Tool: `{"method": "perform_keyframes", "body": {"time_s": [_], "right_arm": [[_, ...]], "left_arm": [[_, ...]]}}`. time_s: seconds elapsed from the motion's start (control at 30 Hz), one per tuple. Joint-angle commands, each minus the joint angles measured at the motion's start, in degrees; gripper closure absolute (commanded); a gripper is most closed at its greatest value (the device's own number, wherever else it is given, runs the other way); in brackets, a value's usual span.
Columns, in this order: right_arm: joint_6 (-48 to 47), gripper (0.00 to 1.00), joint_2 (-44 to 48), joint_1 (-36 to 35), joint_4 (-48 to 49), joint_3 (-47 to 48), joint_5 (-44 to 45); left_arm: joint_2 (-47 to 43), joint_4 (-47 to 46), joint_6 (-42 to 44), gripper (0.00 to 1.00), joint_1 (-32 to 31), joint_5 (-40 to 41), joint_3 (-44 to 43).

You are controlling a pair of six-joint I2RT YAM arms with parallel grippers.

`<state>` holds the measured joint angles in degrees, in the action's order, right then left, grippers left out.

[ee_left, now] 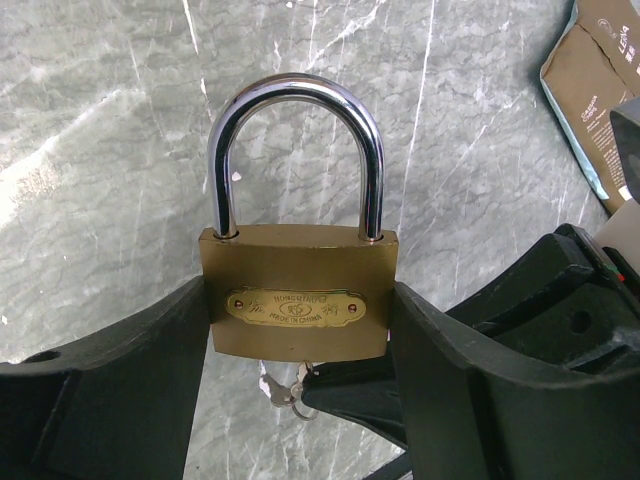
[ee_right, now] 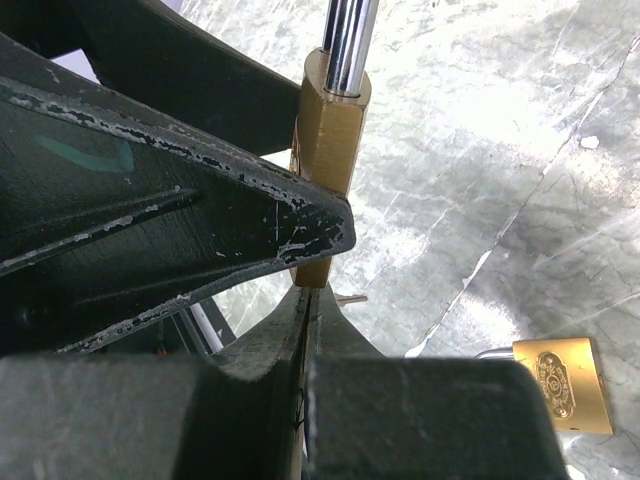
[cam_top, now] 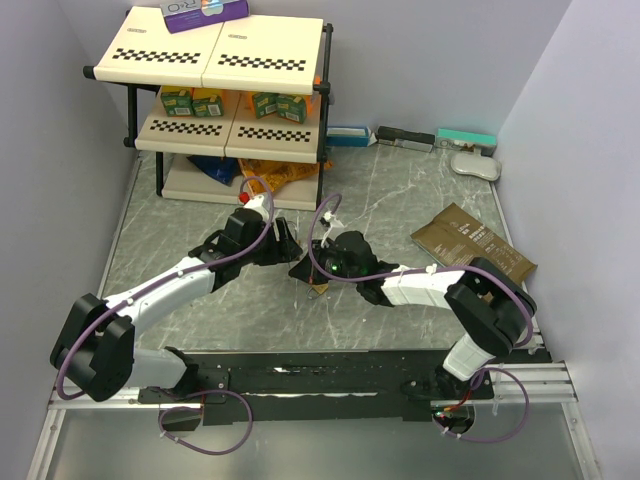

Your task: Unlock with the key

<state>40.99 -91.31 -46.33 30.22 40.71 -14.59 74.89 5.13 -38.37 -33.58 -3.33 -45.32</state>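
- Brass, larger padlock [ee_left: 298,290]: the body is clamped side to side between the two fingers [ee_left: 130,390] of the left hand [ee_left: 300,335]. It stands upright, and both legs of the steel shackle [ee_left: 295,95] are seated in the body.
- The key [ee_left: 283,387]: only small silvery bits show, touching the underside of the larger padlock. The blade is hidden, so I cannot tell whether it sits in the keyhole or how far.
- Right hand [ee_right: 306,310]: the fingers are pressed together with no gap and pinch the key just beneath the padlock's base. Only a short metal stub pokes out beside the tips.
- Left wrist view only: it shows the padlock's front face with an oval engraved plate, its lettering too fine to read. A brown pouch [ee_left: 590,90] is cut off by the upper right edge.
- Right wrist view only: the larger padlock appears edge-on, half covered by a left-hand finger. A smaller brass padlock [ee_right: 563,385] lies flat on the marbled grey worktop [ee_right: 520,130], its shackle mostly hidden behind the right hand.
- Top view: the two hands meet near the worktop's middle. The key cannot be made out there.
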Motion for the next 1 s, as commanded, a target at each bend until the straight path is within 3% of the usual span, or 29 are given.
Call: {"method": "perform_keyframes", "body": {"time_s": [0.0,0.97], "right_arm": [[0.05,1.0,1.57,2.64,8.72,0.69,7.11],[-1.7,1.0,1.39,2.64,12.67,2.71,12.57]], "left_arm": [[-0.27,0.41,-0.39,0.99,-0.78,-5.28,-1.09],[0.96,-0.47,-0.83,0.99,-1.66,-7.83,-0.82]]}}
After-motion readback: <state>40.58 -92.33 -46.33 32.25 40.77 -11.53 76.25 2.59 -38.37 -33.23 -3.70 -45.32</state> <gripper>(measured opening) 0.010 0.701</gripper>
